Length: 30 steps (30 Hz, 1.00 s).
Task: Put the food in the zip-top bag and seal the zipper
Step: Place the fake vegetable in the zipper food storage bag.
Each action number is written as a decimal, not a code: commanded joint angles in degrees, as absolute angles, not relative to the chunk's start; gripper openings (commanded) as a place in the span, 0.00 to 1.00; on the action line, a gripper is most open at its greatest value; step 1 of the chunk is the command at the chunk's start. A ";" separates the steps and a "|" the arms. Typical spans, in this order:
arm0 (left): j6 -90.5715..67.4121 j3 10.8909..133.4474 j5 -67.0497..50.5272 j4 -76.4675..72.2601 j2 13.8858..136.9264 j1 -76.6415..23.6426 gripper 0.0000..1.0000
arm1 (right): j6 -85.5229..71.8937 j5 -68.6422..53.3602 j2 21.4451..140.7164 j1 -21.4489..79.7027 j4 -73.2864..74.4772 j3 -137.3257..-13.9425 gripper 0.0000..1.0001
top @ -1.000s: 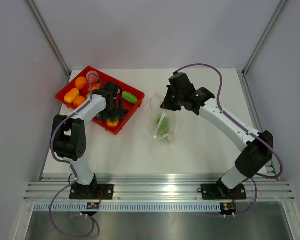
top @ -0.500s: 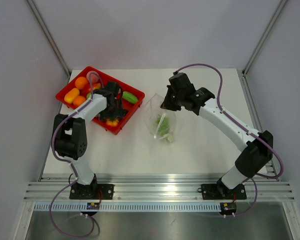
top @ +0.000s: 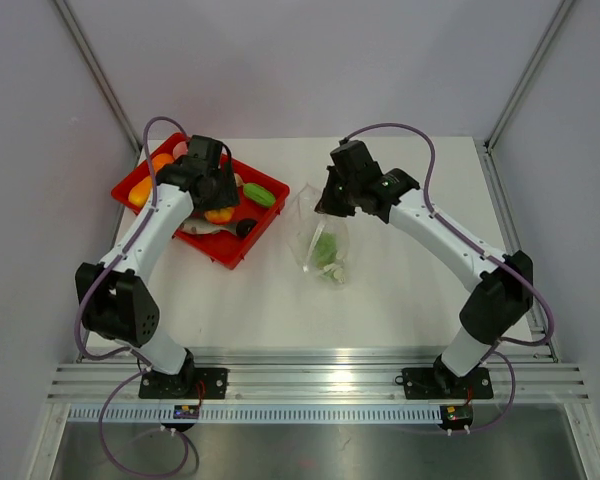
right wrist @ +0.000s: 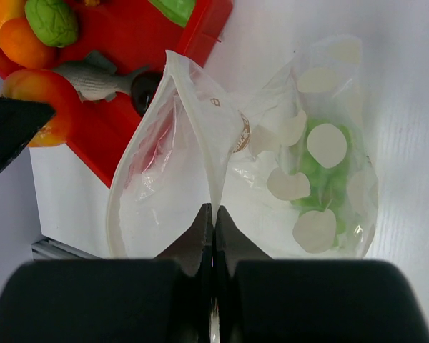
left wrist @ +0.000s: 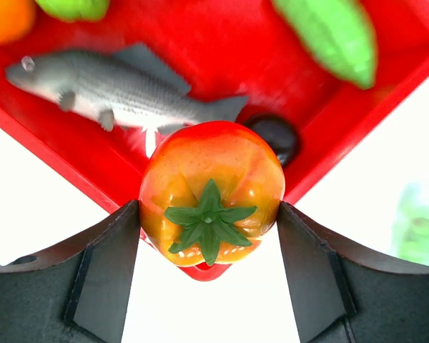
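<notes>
Red plastic fills my left wrist view: the tray [left wrist: 222,57] lies below my left gripper [left wrist: 209,213], which is clamped on an orange-red tomato [left wrist: 211,179], one finger [left wrist: 107,264] pressed to each side and the green stalk facing the camera. The tomato hangs over the inside of the tray. In the tray beneath it lie a grey fish [left wrist: 114,89], a small dark purple piece [left wrist: 275,136] tucked into the corner beside the fish's tail, and a long green vegetable [left wrist: 332,36] toward the far side; two orange fruits [right wrist: 18,36] and a lumpy green piece [right wrist: 50,21] sit at the tray's other end. My right gripper [right wrist: 213,223] is clenched on the mouth edge of the clear bag [right wrist: 200,143], pinching one lip so that the mouth gapes in a wide loop on the side facing the tray. The bag rests on the worktop just beside the tray, with green food [right wrist: 322,179] already lying at its bottom behind the whitish round marks. Between the tomato and the bag's mouth stand only the tray's rim and a narrow strip of bare worktop.
</notes>
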<state>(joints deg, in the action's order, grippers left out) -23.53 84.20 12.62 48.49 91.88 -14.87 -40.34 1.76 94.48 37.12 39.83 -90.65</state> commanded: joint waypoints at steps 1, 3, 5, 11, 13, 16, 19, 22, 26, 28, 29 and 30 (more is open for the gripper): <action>-22.24 87.62 11.34 49.30 88.69 -14.77 0.59 | -39.73 0.18 97.81 37.62 37.79 -95.79 0.00; -21.97 88.33 9.85 49.66 87.02 -14.77 0.59 | -39.90 -1.22 100.45 38.40 37.71 -98.16 0.00; -21.88 89.47 8.36 50.10 85.79 -14.77 0.58 | -39.99 -1.58 102.38 38.93 37.62 -100.71 0.00; -21.36 91.84 -2.43 51.33 82.18 -14.77 0.57 | -41.22 -3.16 107.83 39.64 36.83 -105.02 0.00; -21.97 92.02 -5.70 51.42 80.95 -14.85 0.57 | -41.40 -3.51 108.45 39.73 36.83 -105.90 0.00; -23.37 91.23 -12.38 49.58 79.11 -14.94 0.57 | -41.48 -3.69 109.07 39.73 37.09 -106.52 0.00; -25.13 90.18 -18.09 46.95 78.49 -15.38 0.57 | -41.40 -3.52 108.72 39.81 37.09 -106.44 0.00; -27.06 88.69 -22.23 44.66 79.62 -17.65 0.56 | -41.48 -3.25 108.11 39.81 37.35 -106.35 0.00; -28.83 87.10 -22.06 42.28 81.12 -21.88 0.55 | -41.48 -2.90 106.97 39.90 37.53 -105.82 0.00; -29.44 86.05 -21.36 41.14 81.65 -23.20 0.55 | -41.48 -2.55 106.44 39.90 37.62 -105.04 0.00; -29.62 85.70 -21.10 40.96 82.35 -23.46 0.55 | -41.57 -2.46 105.65 39.90 37.62 -104.77 0.00; -29.71 85.35 -21.18 40.61 82.70 -23.55 0.55 | -41.57 -2.29 105.30 39.90 37.44 -104.42 0.00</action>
